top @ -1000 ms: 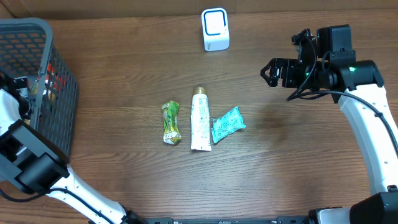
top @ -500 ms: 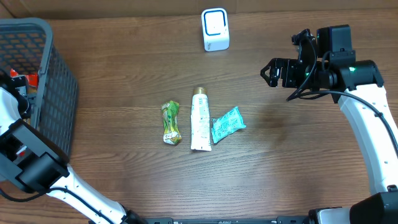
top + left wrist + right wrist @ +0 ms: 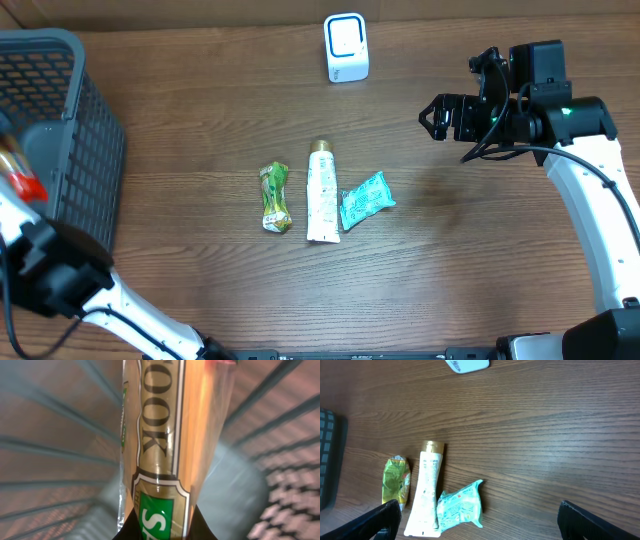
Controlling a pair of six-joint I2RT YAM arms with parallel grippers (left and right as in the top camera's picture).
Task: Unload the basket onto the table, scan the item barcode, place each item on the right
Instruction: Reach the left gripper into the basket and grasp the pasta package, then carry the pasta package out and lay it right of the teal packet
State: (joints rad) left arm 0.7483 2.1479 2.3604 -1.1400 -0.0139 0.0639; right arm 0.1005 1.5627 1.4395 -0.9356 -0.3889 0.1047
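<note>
My left gripper (image 3: 160,531) is shut on the item, a long orange and gold packet (image 3: 165,435) with dark lettering and a green label, which fills the left wrist view. In the overhead view the packet (image 3: 18,168) shows blurred at the far left edge by the basket (image 3: 70,100). The white barcode scanner (image 3: 346,47) with a blue face stands at the table's far middle, and its edge (image 3: 466,364) shows at the top of the right wrist view. My right gripper (image 3: 441,117) hangs open above the right side of the table, nothing between its fingers (image 3: 382,516).
A green packet (image 3: 274,197), a white tube (image 3: 322,190) and a teal packet (image 3: 366,198) lie together mid-table, and the right wrist view shows all three: green packet (image 3: 396,481), tube (image 3: 427,490), teal packet (image 3: 461,506). Grey basket wires (image 3: 280,435) surround the held packet.
The left gripper went from open to shut on the packet inside the basket and has carried it toward the basket's front-left. The right arm has not moved.
</note>
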